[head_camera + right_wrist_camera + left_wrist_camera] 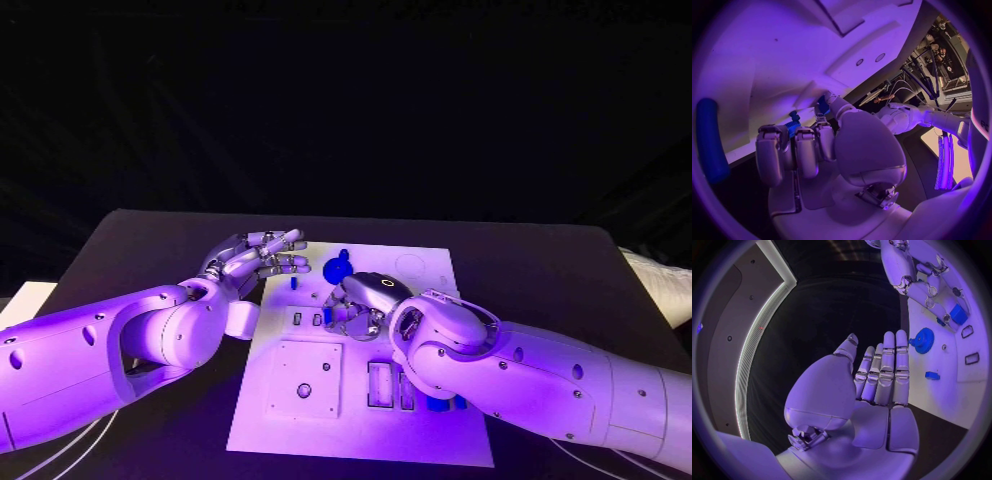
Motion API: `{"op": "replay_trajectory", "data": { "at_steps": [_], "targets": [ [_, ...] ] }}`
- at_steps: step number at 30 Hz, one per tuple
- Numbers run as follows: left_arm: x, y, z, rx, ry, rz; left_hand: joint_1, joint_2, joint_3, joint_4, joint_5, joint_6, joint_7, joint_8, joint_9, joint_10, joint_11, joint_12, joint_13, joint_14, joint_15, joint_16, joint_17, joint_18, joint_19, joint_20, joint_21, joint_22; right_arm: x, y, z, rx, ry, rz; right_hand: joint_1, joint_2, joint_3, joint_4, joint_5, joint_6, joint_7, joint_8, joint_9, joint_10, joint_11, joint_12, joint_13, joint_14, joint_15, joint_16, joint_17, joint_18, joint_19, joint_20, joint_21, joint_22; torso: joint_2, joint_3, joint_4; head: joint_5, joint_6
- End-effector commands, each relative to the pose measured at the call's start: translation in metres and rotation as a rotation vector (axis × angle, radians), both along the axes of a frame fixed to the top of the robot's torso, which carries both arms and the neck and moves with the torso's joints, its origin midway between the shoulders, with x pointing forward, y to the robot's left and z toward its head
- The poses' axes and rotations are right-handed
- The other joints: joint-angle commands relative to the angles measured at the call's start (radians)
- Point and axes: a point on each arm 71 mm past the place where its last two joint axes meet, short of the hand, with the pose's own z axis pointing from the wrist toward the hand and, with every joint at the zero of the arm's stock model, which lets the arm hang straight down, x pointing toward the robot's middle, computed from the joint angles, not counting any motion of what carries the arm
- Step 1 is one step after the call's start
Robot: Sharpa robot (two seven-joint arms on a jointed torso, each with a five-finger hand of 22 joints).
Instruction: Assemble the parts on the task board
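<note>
On my left I see the left hand point(257, 256) hovering just off the task board point(418, 420)'s left edge near its far corner, fingers spread and straight, holding nothing; in the left wrist view the same hand point(879, 372) lies flat and apart from the board point(942, 390), with a black curtain and a light strip beyond it from nine round to twelve o'clock. Moving right, a blue gear point(338, 268) sits on the board's far part, at about three o'clock from that hand, and a small blue part point(932, 375) lies near it on the white surface. Next comes the right hand point(361, 300), over the board's middle with fingers curled down; in the right wrist view its fingers point(804, 145) pinch a small blue piece point(793, 125) well above the board. At six o'clock from it, blue parts point(437, 404) sit by the board's near slots. The bench past the board's right edge, toward three o'clock, has the right arm reaching across it.
</note>
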Motion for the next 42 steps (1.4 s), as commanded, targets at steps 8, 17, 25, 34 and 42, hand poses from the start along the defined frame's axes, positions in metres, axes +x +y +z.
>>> {"op": "replay_trajectory", "data": {
  "at_steps": [8,17,25,34,42],
  "targets": [
    [-0.001,-0.003,0.001,-0.008,-0.006,-0.025,-0.001,0.007,-0.002,-0.008,-0.002,0.0,0.003,-0.007,0.0,-0.005,-0.001,-0.005,0.0,0.0,0.002,-0.007,0.003,0.009,-0.009,0.002,-0.001,0.0,0.0,-0.003,-0.006,-0.042,0.004,-0.017,-0.014,-0.026,-0.013,0.005,-0.011,-0.031,0.007,-0.003,-0.008,0.001,0.011,-0.016,0.136,0.095,0.013,-0.009,0.209,-0.004,0.034,0.013,-0.009,0.109,0.0,-0.0003,0.0004,-0.002,-0.001],
    [-0.001,-0.003,0.001,-0.008,-0.003,-0.027,-0.001,0.007,-0.002,-0.008,-0.002,0.0,0.003,-0.007,0.0,-0.005,-0.001,-0.005,0.0,0.0,0.002,-0.007,0.003,0.009,-0.009,0.002,-0.001,0.0,-0.001,-0.002,-0.005,-0.02,-0.002,-0.018,-0.045,-0.054,-0.064,0.028,-0.038,-0.061,0.009,-0.001,-0.013,-0.003,0.015,-0.025,0.129,0.095,0.016,-0.012,0.205,-0.003,0.032,0.018,-0.012,0.103,0.0,-0.0008,0.0008,-0.003,-0.003],
    [0.0,-0.004,0.001,0.0,-0.008,-0.034,-0.004,0.007,-0.001,-0.008,-0.002,0.001,0.001,-0.006,0.0,-0.002,-0.003,-0.004,0.0,0.001,0.001,-0.008,0.004,0.009,-0.01,0.002,-0.001,0.0,-0.004,-0.006,0.007,0.152,-0.093,-0.013,-0.049,-0.08,-0.13,0.074,-0.031,-0.113,0.019,0.0,-0.014,-0.044,0.024,-0.099,0.08,0.092,0.024,-0.018,0.196,0.001,0.023,0.025,-0.022,0.084,-0.001,-0.0003,0.0013,-0.003,0.0],
    [0.003,-0.002,-0.001,0.103,-0.046,-0.074,-0.027,0.014,0.015,-0.002,-0.003,0.086,-0.047,0.022,0.007,0.165,-0.065,0.049,0.02,0.212,-0.069,0.102,0.105,0.015,0.121,-0.057,0.095,0.043,-0.012,-0.033,0.032,0.382,-0.155,0.145,-0.032,-0.074,-0.172,0.107,0.004,-0.117,0.02,0.005,-0.011,-0.045,0.025,-0.097,0.077,0.092,0.026,-0.02,0.195,0.002,0.021,0.027,-0.026,0.079,-0.007,0.0015,0.0,0.002,0.005],
    [0.005,0.001,-0.01,0.336,-0.024,-0.156,-0.036,-0.02,0.047,0.006,0.0,0.155,-0.101,0.031,0.019,0.363,-0.144,0.169,0.13,0.387,-0.145,1.071,1.001,-0.035,0.36,-0.144,0.566,0.506,-0.01,-0.083,0.056,0.508,-0.053,0.085,-0.026,-0.064,-0.188,0.117,0.013,-0.101,0.016,0.014,-0.007,-0.046,0.022,-0.098,0.074,0.092,0.023,-0.021,0.194,0.002,0.02,0.025,-0.026,0.078,-0.023,0.0062,-0.0044,0.009,0.006]
  ]
}}
